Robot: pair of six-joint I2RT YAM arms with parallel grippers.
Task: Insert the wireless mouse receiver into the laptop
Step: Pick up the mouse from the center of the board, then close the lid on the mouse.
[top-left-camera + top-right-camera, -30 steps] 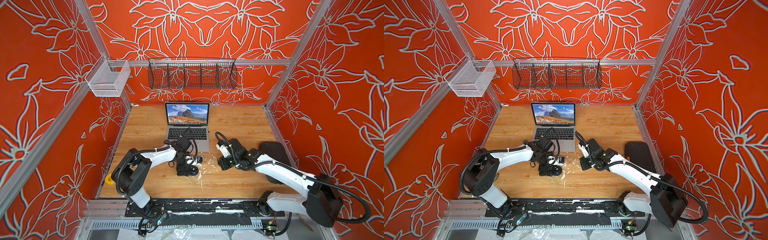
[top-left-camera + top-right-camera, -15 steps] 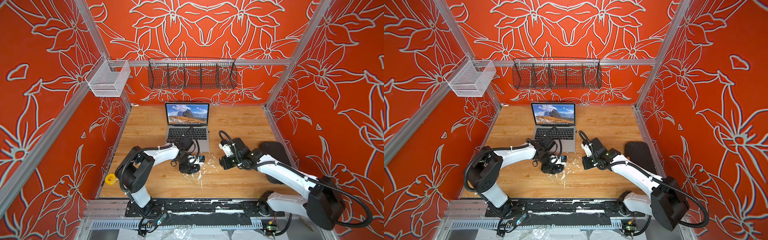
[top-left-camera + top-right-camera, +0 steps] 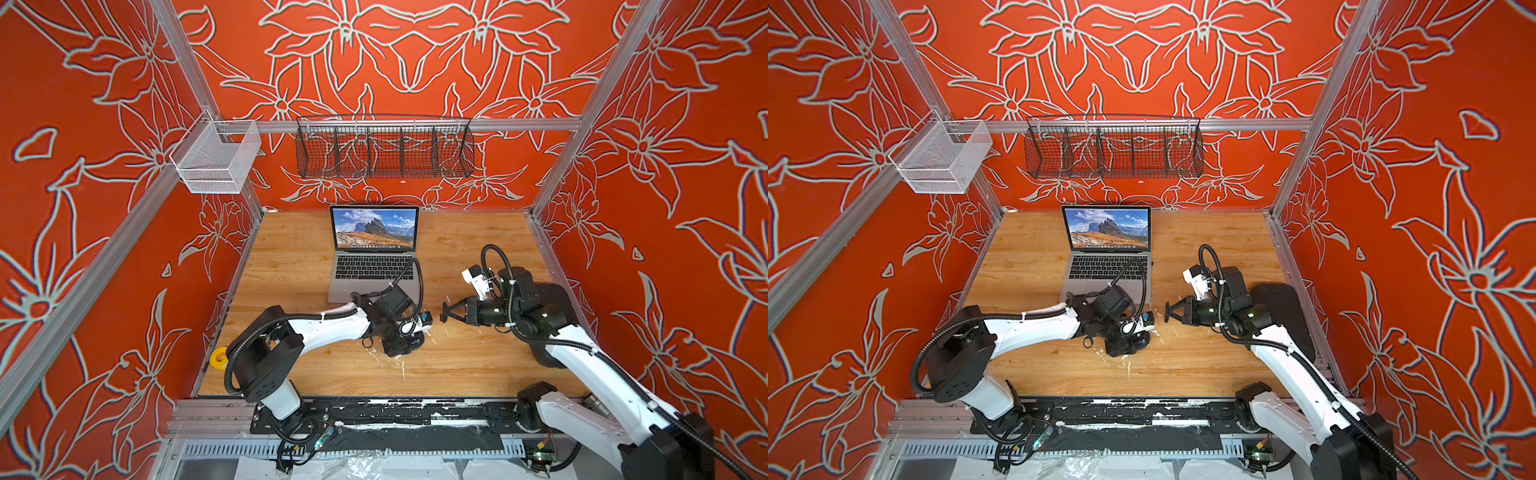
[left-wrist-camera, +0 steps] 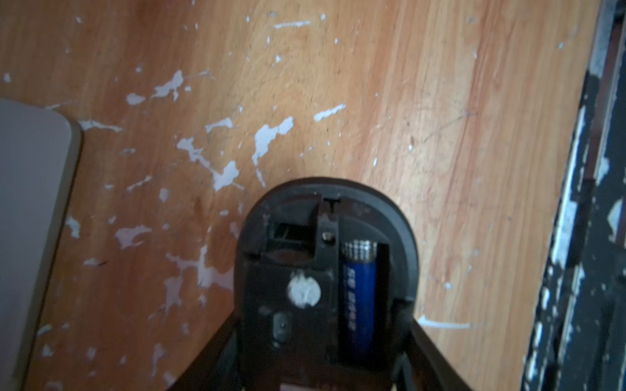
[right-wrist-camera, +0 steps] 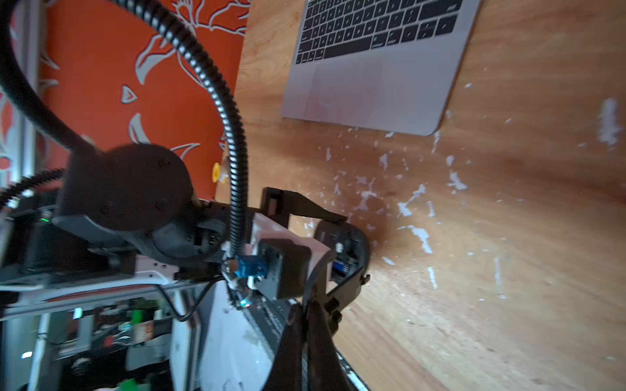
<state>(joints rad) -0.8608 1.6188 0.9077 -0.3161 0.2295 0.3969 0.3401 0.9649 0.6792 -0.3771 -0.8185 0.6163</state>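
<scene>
Nearest me, the left gripper [image 4: 321,330] points down at the wooden table [image 3: 478,374], its jaws half closed around the sides of a black mouse [image 4: 325,237]. The mouse's cover is off, so a blue battery [image 4: 359,291] shows, with a dark slot [image 4: 291,233] beside it. I can't tell whether the wireless mouse receiver sits in that slot.

Just beside it, the right gripper [image 3: 445,311] slants, pointing down and across at the left one. Its jaws are pressed fully together, and whether a tiny plug is pinched there is too small to see.

Farther back, the laptop [image 3: 353,291] stands open. Its right edge runs away from me, just beyond both grippers. That edge faces the right arm's side, so I'd judge the right arm better placed.
</scene>
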